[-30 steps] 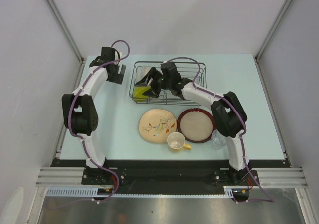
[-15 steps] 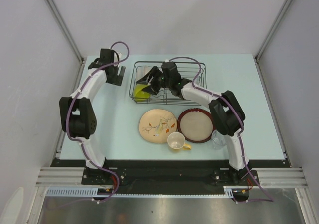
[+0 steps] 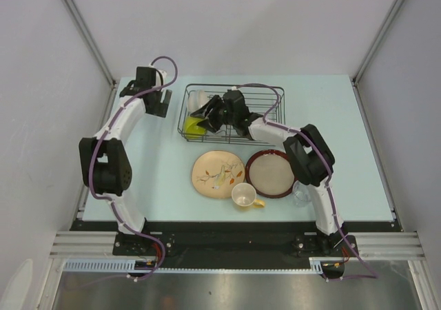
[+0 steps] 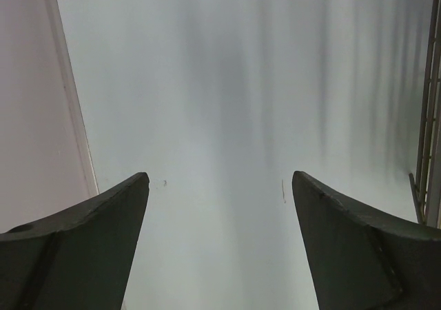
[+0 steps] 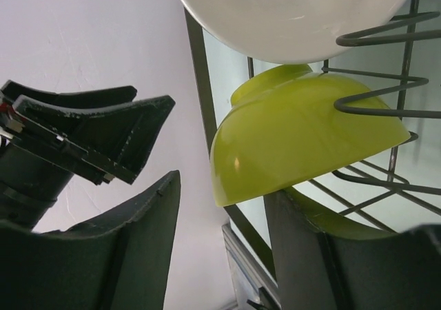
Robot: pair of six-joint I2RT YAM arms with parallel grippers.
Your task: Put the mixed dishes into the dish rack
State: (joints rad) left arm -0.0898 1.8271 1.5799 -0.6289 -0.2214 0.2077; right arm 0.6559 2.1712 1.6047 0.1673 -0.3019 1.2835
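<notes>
The black wire dish rack (image 3: 265, 88) stands at the back middle of the table. In its left end lie the white bowl (image 3: 198, 100) and the lime-green bowl (image 3: 192, 126), both tilted against the prongs. My right gripper (image 3: 211, 114) reaches into that end. In the right wrist view it (image 5: 224, 186) is open, with the lime-green bowl's (image 5: 303, 134) rim between its jaws and a gap to the left finger (image 5: 138, 241). The white bowl (image 5: 289, 14) sits above. My left gripper (image 4: 220, 178) is open over bare table, left of the rack (image 4: 428, 117).
In front of the rack lie the beige leaf-patterned plate (image 3: 218, 174) and the dark-red-rimmed tan plate (image 3: 271, 173). Nearer the arms stand the cream cup (image 3: 244, 195) and the small clear glass (image 3: 301, 194). Grey walls close in both sides.
My right gripper has shifted a little farther back in the rack's left end and its jaws have narrowed around the lime-green bowl's rim. The left arm has hardly moved.
</notes>
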